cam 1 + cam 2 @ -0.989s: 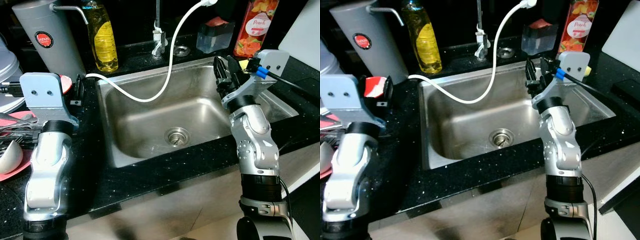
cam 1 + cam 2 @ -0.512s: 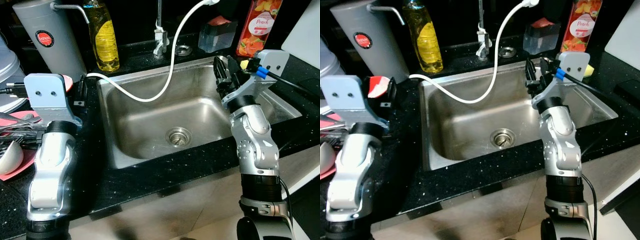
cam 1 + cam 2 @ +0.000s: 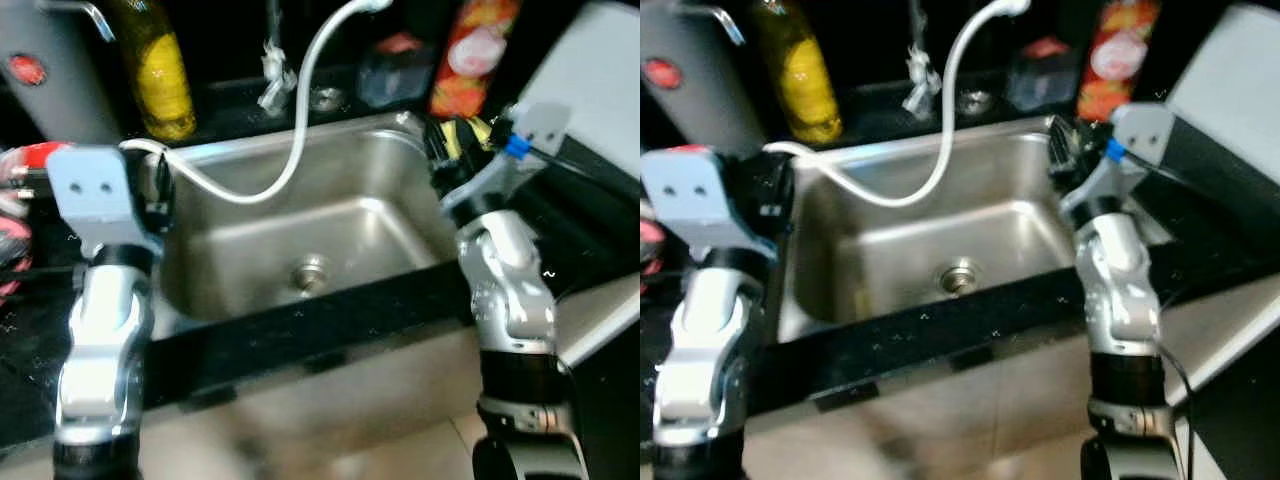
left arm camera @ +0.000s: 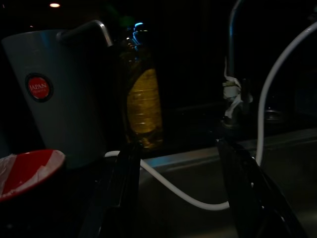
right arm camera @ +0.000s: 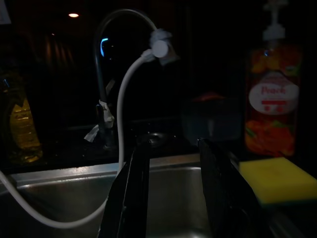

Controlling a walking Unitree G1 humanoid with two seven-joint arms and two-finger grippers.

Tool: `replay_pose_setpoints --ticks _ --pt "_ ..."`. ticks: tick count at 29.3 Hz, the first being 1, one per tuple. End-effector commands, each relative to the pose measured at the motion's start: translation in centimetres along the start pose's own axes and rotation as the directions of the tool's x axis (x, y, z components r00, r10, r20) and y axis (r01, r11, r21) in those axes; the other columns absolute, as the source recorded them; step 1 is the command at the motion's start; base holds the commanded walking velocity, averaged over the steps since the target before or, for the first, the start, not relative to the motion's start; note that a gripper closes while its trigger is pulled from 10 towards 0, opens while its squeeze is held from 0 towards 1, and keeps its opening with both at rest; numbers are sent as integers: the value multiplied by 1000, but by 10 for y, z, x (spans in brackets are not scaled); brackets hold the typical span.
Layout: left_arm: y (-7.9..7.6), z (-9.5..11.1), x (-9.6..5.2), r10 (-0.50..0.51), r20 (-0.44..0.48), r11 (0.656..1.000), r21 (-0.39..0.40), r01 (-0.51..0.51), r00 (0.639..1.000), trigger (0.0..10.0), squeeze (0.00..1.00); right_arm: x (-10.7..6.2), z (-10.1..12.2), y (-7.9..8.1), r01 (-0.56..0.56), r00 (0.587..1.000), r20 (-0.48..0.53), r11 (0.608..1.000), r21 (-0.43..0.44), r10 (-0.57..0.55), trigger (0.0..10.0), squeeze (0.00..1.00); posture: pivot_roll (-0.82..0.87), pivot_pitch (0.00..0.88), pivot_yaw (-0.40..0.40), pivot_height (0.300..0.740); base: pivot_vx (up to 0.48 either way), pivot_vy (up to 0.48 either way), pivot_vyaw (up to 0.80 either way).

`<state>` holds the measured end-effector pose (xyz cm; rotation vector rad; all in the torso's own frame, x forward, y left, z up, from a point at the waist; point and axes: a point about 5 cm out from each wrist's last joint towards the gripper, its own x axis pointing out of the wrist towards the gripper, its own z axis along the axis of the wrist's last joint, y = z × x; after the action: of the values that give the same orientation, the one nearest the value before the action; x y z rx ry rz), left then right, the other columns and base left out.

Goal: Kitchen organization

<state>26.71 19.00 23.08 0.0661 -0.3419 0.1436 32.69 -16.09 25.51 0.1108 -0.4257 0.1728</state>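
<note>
Two arms flank a stainless sink set in a black speckled table, and neither is on anything yet.

- Change: whole head view has slid since half a second ago and gone soft with blur. Sink now sits further left in frame; more pale ground shows at right. Camera move, not object move. Hose, bottles and canister keep their places against the sink. Judgement: robot is repositioning, no item chosen, organising barely begun.
- Sink: brushed steel, rounded corners, round drain in the middle. Basin holds nothing but the hose.
- Grey canister: tall matte cylinder, red round label, bent metal spout. Far left on the table.
- White hose: smooth, flexible, loops from the faucet down across the basin to its left rim.
- Yellow soap bottle: translucent plastic, far left behind the sink.
- Orange pump bottle: glossy label, far right.
- Red-and-white bowl: near the canister, left of the sink.
- Yellow sponge: soft flat block, right rim of the sink.
- Left gripper: fingers spread wide, empty, over the left rim.
- Right gripper: fingers parted, empty, over the right rim beside the sponge.
</note>
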Motion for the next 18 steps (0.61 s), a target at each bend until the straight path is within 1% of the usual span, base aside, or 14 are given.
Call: replay_pose_setpoints --ticks 1,18 --pt "2 -4 -1 15 -23 1000 -8 -16 1000 10000 0 -1 -1 -1 7 1000 -8 1000 3 -7 10000 0 -11 0 51 740 0 0 0" --pt "2 -4 -4 21 -29 1000 -13 -21 999 10000 0 2 -3 2 -12 1000 -16 1000 3 12 10000 0 0 0 43 740 0 0 0"
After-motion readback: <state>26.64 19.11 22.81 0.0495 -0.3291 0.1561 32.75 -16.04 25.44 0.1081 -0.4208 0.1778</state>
